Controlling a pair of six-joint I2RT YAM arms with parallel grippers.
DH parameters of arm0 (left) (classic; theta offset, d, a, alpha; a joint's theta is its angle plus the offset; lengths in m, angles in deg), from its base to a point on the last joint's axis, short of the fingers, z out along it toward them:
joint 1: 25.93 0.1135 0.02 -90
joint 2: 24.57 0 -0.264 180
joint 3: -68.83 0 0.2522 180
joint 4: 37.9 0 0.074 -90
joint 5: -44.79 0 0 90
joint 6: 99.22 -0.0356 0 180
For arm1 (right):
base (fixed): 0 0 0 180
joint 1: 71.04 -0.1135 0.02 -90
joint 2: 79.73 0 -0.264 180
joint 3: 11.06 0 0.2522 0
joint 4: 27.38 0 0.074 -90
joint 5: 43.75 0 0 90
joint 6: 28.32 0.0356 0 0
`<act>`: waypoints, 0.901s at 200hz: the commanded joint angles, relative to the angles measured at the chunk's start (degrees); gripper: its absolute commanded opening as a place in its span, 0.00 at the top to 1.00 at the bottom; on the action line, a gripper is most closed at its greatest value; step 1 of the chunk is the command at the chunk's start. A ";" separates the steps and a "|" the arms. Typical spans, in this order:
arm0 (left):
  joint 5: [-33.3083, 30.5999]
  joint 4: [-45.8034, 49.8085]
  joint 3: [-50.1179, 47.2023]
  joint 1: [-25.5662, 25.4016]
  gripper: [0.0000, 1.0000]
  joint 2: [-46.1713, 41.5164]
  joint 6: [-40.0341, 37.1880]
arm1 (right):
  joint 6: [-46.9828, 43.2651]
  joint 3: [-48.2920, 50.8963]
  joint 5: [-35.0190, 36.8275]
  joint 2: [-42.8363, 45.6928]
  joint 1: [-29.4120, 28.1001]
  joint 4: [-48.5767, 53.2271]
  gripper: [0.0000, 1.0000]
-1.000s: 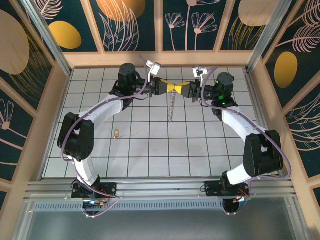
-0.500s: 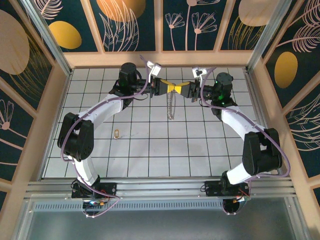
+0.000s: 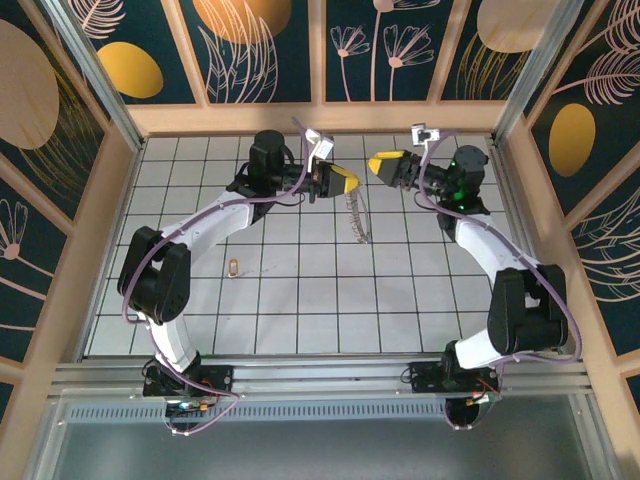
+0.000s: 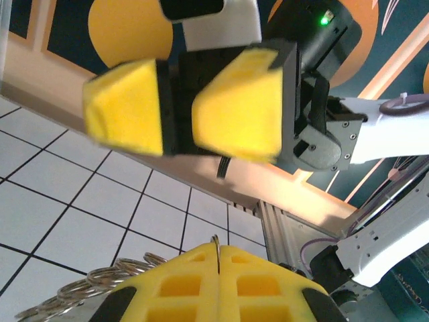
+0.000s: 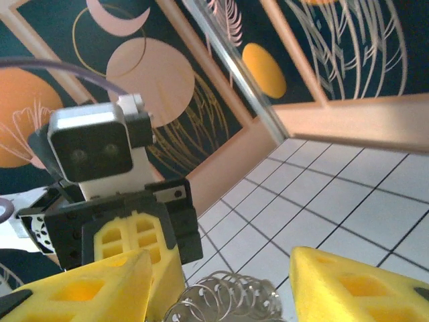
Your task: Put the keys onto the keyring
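The keyring (image 3: pixel 353 216), a thin silvery chain of rings, hangs from my left gripper (image 3: pixel 347 183) over the back of the tiled floor. In the left wrist view that gripper (image 4: pixel 219 249) is shut on one ring of it, and the other rings (image 4: pixel 100 285) trail off to the left. My right gripper (image 3: pixel 378 162) stands open a short way to the right, apart from the keyring. In the right wrist view its jaws (image 5: pixel 222 258) are wide apart, with the coiled keyring (image 5: pixel 228 298) below them. A small brass key (image 3: pixel 233 267) lies on the floor at the left.
A wooden wall (image 3: pixel 320 118) bounds the tiled floor (image 3: pixel 300 300) just behind both grippers. Wooden side rails (image 3: pixel 105 230) run along the left and right. The left arm's links (image 3: pixel 160 270) arch over the floor close to the key.
My right gripper has opened, let go of the keyring and drawn back to the right. My left gripper has shifted right with the keyring, which now hangs slanted.
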 commanded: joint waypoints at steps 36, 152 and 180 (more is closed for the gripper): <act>0.22 1.90 3.49 0.23 1.00 -1.78 -6.78 | -0.21 3.10 -0.57 5.19 0.23 -2.56 0.54; 3.85 4.55 7.35 0.24 1.00 -1.54 -9.07 | -0.74 5.37 -8.46 5.05 -1.73 -7.15 0.57; 4.29 4.70 7.62 0.20 1.00 -1.49 -9.01 | -0.48 4.60 -8.26 4.38 -2.18 -7.55 0.62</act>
